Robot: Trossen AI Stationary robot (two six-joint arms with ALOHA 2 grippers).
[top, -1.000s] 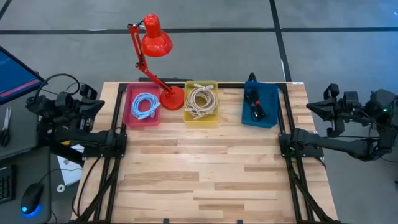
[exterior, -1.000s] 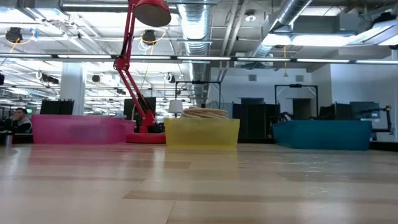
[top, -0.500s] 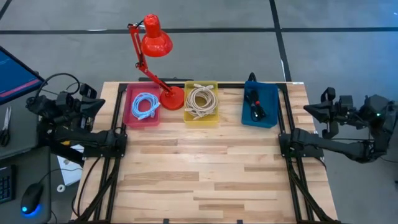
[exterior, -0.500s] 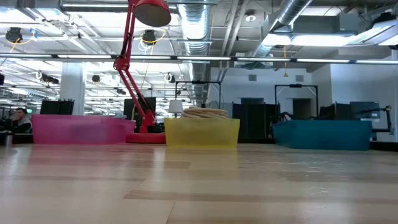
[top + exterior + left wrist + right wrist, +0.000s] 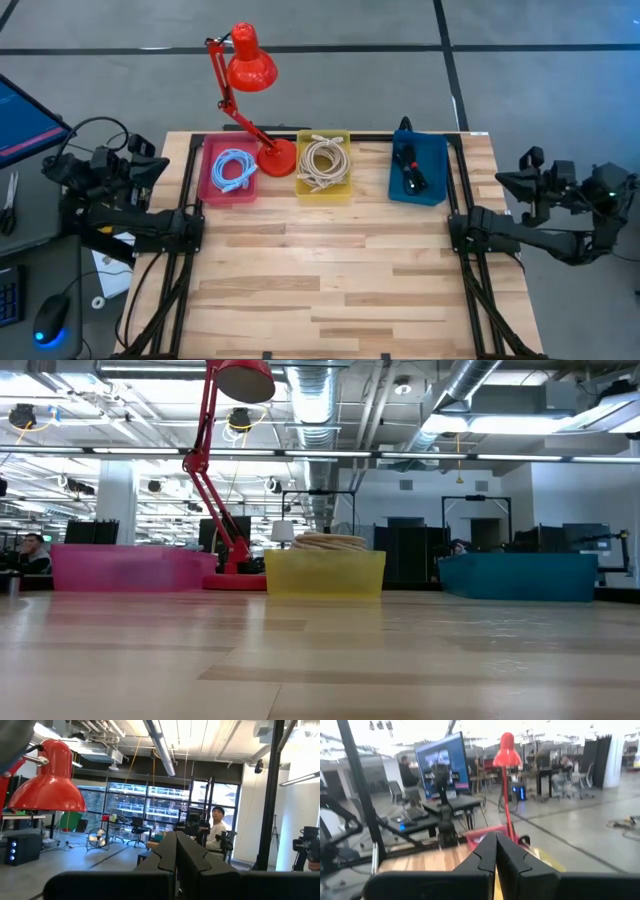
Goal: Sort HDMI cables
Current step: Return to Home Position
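Light blue coiled cables [image 5: 233,169] lie in a pink bin [image 5: 207,172]. Beige coils [image 5: 323,163] fill a yellow bin [image 5: 303,185] and rise above its rim in the low view [image 5: 330,542]. Thin black bundles [image 5: 409,170] lie in a blue bin [image 5: 433,170]. My left gripper [image 5: 160,166] hangs shut beyond the table's left edge, level with the pink bin. My right gripper [image 5: 503,178] is shut beyond the right edge, pointing at the blue bin. Both wrist views show shut fingers holding nothing, the left [image 5: 175,851] and the right [image 5: 495,851].
A red desk lamp stands with its base [image 5: 277,157] between the pink and yellow bins, its head [image 5: 250,68] reaching past the far edge. The three bins sit in a row along the far edge. The wooden tabletop [image 5: 330,270] stretches bare toward the near edge. People stand in the room behind.
My right arm has shifted a little toward the table's near edge while staying beyond the right edge, its gripper still shut. The cables and bins have not moved.
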